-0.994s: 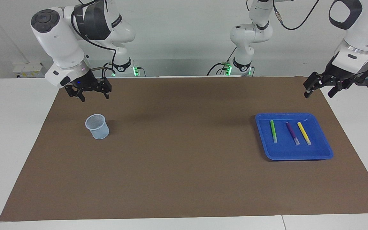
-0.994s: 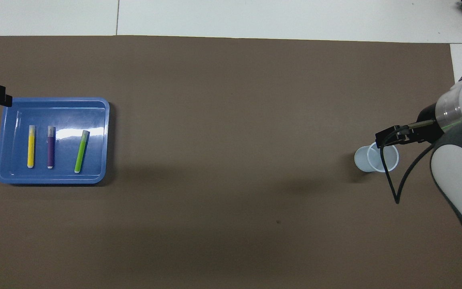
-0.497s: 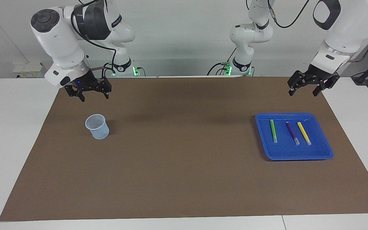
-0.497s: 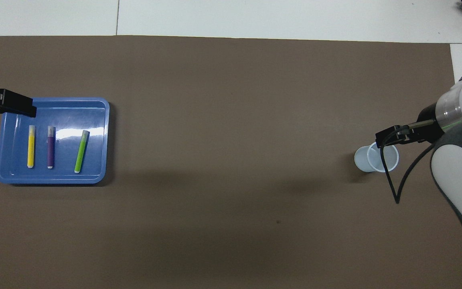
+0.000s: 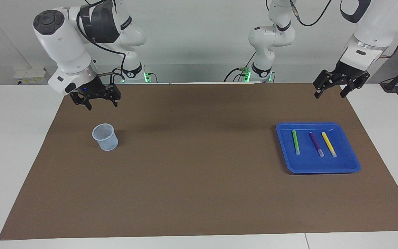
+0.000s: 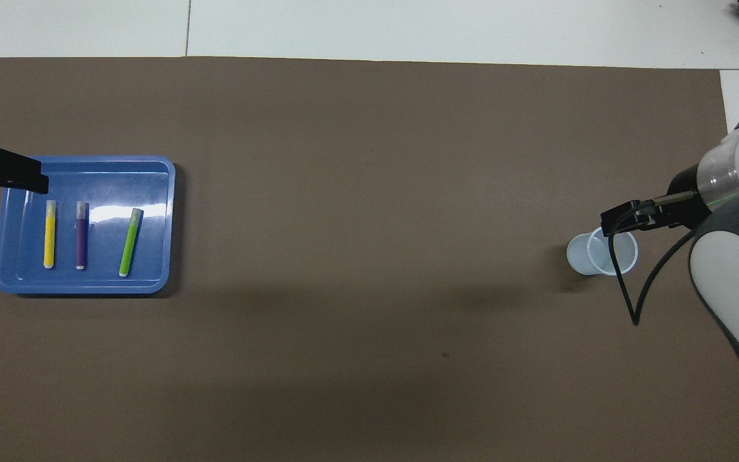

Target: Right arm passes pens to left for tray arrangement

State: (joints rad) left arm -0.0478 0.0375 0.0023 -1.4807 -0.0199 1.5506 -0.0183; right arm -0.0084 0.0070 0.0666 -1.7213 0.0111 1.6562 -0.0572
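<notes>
Above the brown mat's (image 5: pixel 199 166) two ends, about level with the tray and the cup, both grippers hang in the air. The right gripper (image 5: pixel 95 100) – the one with the small blue-violet light – is over the mat near the pale-blue cup (image 5: pixel 105 137), and its jaws stand open and hold nothing. The left gripper (image 5: pixel 337 84) is raised over the mat at the left arm's end of the surface (image 5: pixel 12 145), about level with the tray (image 5: pixel 349 144); its jaws are also open and empty.

About level with the right gripper is the cup, upright on the mat at the right arm's end, well apart from the tray. No pen shows in it.

About level with the cup, at the left arm's end, lies the blue tray. All three pens are inside it, side by side and apart from each other: the green pen (image 5: pixel 295 141) toward the middle of the surface, then the purple pen (image 5: pixel 316 144), then the yellow pen (image 5: pixel 329 144) toward the outer rim. Each lies flat with its pale end pointing away from the robots.

Judging from this – no pen outside the tray, no pen in either gripper – the passing and arranging look finished. What may be left is only for the arms to go to rest.
</notes>
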